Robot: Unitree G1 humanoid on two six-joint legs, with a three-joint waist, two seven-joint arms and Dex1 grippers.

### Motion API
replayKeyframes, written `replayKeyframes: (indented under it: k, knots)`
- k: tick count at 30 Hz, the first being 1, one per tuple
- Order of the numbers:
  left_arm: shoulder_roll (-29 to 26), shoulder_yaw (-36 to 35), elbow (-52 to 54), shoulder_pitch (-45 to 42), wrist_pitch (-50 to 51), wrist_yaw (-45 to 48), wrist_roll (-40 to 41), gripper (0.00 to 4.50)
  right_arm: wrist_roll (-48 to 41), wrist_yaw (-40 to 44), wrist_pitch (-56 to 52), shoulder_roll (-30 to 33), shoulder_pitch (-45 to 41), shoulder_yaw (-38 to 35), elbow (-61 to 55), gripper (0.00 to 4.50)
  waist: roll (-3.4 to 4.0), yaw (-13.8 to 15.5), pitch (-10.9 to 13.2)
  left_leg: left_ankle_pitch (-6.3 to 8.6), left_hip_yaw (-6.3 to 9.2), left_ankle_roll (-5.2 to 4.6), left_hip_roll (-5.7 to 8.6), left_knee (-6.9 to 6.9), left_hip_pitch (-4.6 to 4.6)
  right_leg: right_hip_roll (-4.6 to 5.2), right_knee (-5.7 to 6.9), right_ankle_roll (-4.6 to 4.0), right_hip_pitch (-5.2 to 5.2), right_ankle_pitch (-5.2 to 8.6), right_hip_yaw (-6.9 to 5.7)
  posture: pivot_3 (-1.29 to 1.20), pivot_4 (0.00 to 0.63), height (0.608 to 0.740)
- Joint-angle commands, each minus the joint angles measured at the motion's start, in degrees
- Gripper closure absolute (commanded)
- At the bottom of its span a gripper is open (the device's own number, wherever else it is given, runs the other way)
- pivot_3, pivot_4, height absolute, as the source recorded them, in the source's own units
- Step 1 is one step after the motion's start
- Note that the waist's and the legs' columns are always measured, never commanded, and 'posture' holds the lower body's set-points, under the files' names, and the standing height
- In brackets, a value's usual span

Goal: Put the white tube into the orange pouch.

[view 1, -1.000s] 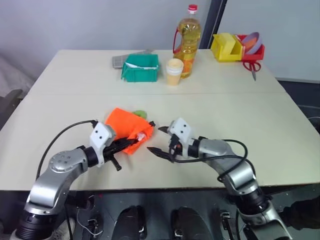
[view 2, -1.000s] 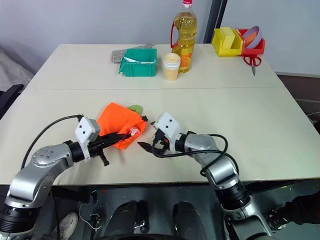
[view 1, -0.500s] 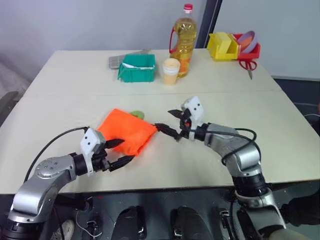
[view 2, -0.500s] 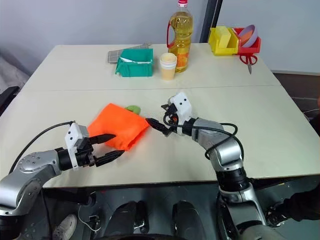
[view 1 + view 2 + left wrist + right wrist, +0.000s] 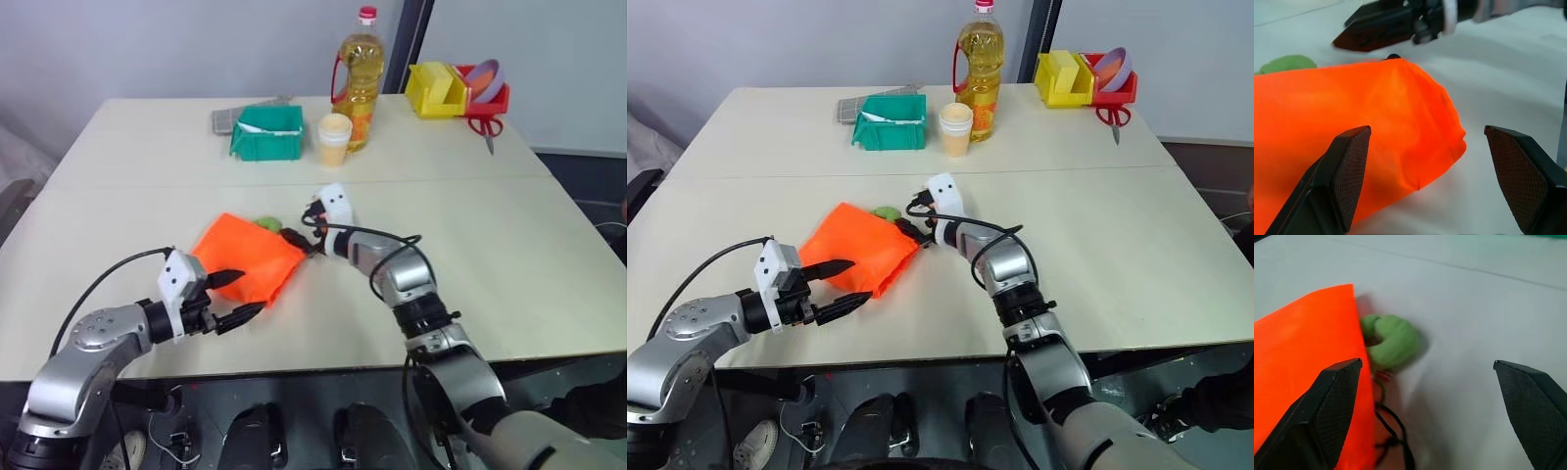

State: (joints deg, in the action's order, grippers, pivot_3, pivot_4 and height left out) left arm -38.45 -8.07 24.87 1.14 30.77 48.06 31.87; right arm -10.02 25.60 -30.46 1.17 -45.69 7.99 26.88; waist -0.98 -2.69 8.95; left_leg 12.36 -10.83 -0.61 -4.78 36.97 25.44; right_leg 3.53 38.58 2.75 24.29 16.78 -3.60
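Observation:
The orange pouch (image 5: pixel 247 260) lies flat on the table, its green tag (image 5: pixel 267 224) and dark cord (image 5: pixel 1396 433) at its far right corner. My left gripper (image 5: pixel 236 295) is open just short of the pouch's near edge, and the pouch's rounded end (image 5: pixel 1415 132) lies ahead between its fingertips (image 5: pixel 1349 166). My right gripper (image 5: pixel 300 235) is open and level at the pouch's far right corner, beside the tag (image 5: pixel 1393 340), holding nothing. The white tube is hidden.
At the back of the table (image 5: pixel 549 245) stand a green box (image 5: pixel 269 132), a pale paper cup (image 5: pixel 334 139) and an oil bottle (image 5: pixel 361 78). Yellow (image 5: pixel 441 90) and red (image 5: pixel 493 90) bins and red scissors (image 5: pixel 487 132) sit at the back right.
My left gripper let go of the pouch, opened and drew back slightly. The pouch settled flat. My right gripper swung forward and left to the pouch's corner by the green tag.

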Motion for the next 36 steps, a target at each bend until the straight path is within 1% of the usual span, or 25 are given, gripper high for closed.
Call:
replayKeyframes:
  k: [1,4,6,9,12,14,16,21,22,26,29,34,36]
  knots:
    - [0.26,-0.12,0.81,-0.17,-1.10,-0.46,-0.13,0.54,1.49,0.37,3.99,-1.78,-2.68,0.87,3.73,0.00,0.00,0.02,0.00,0.00,0.00,0.01,0.00,0.00,0.00,0.00,0.00,0.00,0.00,0.00,0.00,0.00,0.150,0.740]
    - [0.43,0.13,0.82,-0.10,-1.23,-0.78,-0.35,0.54,3.94,1.66,5.48,-1.90,-2.50,3.60,5.69,0.00,0.00,0.06,0.00,0.00,0.00,0.02,0.00,0.00,0.00,0.00,0.00,0.00,0.00,0.00,0.00,0.00,0.150,0.740]
    - [0.48,0.17,0.79,-0.14,-1.23,-1.01,-0.39,0.54,3.71,3.48,4.17,-1.84,-1.45,4.43,4.33,0.00,0.02,0.02,0.01,0.01,0.00,0.04,0.00,0.00,0.01,0.01,0.00,0.00,0.00,0.00,0.00,0.00,0.150,0.740]
    - [0.48,0.03,0.76,0.05,-1.33,-1.16,-0.37,0.49,4.38,7.02,1.86,-0.44,1.26,7.50,-0.20,0.80,0.01,0.01,0.01,0.01,0.00,0.05,0.00,-0.02,0.00,0.01,0.00,0.00,0.00,0.00,0.00,0.00,0.150,0.740]
    - [0.48,-0.01,0.63,0.07,-1.49,-1.25,-0.46,0.49,4.54,8.16,-0.59,0.52,3.56,8.71,-4.71,2.29,0.01,-0.04,0.01,0.06,0.00,0.14,0.00,-0.04,0.00,0.02,-0.01,0.00,0.01,0.00,0.01,0.00,0.150,0.740]
    - [0.48,-0.04,0.62,0.13,-1.62,-1.29,-0.52,0.49,4.05,8.81,-3.11,0.91,5.49,9.17,-8.95,3.48,0.01,-0.05,0.01,0.08,0.01,0.17,-0.01,-0.05,0.00,0.02,0.00,-0.01,0.02,0.00,0.01,0.00,0.150,0.740]
    - [0.45,-0.05,0.56,0.10,-1.68,-1.30,-0.56,0.49,3.75,9.20,-5.57,1.22,7.40,9.80,-12.93,4.45,0.01,-0.05,0.01,0.09,0.01,0.18,-0.01,-0.07,0.00,0.02,-0.01,-0.01,0.03,0.00,0.02,0.00,0.150,0.740]
    - [0.30,-0.38,0.60,0.41,-1.78,-1.30,-0.62,0.49,3.12,9.71,-10.93,2.22,11.62,11.36,-22.04,4.45,0.01,-0.06,0.00,0.09,0.01,0.18,-0.01,-0.10,0.00,0.04,-0.01,-0.05,0.05,0.03,0.03,0.00,0.150,0.740]
    - [0.26,-0.49,0.64,0.57,-1.82,-1.28,-0.63,0.49,2.99,9.67,-11.68,2.44,12.36,11.55,-23.83,4.45,0.01,-0.05,0.00,0.10,0.01,0.18,-0.01,-0.10,0.00,0.04,-0.01,-0.17,0.05,0.09,0.03,0.00,0.150,0.740]
    - [0.19,-0.71,0.78,0.95,-1.96,-1.40,-0.65,0.49,5.25,8.90,-9.11,4.97,13.51,12.46,-27.69,4.45,0.01,-0.07,0.01,0.11,0.01,0.18,0.00,-0.12,0.00,0.06,-0.04,-0.19,0.07,0.10,0.04,0.00,0.150,0.740]
    - [0.32,-0.82,1.03,1.09,-2.07,-1.73,-0.64,0.49,3.26,10.29,-10.18,7.03,13.44,10.54,-30.24,3.57,0.01,0.03,0.01,0.12,0.02,0.16,0.00,-0.12,0.00,0.07,-0.06,-0.20,0.09,0.10,0.04,0.00,0.150,0.740]
    - [0.37,-0.95,1.35,1.55,-2.50,-2.10,-0.52,0.49,0.68,9.77,-13.13,9.37,12.66,6.16,-34.45,1.03,0.01,0.00,0.01,0.14,0.02,0.13,0.00,-0.16,0.00,0.08,-0.08,-0.21,0.08,0.10,0.04,0.00,0.150,0.740]
    - [0.39,-1.00,1.46,1.81,-2.66,-2.14,-0.47,0.49,-0.38,8.13,-14.43,8.98,11.82,3.35,-34.40,1.03,0.01,-0.01,0.01,0.16,0.03,0.10,0.00,-0.17,0.00,0.08,-0.10,-0.21,0.09,0.10,0.04,0.00,0.150,0.740]
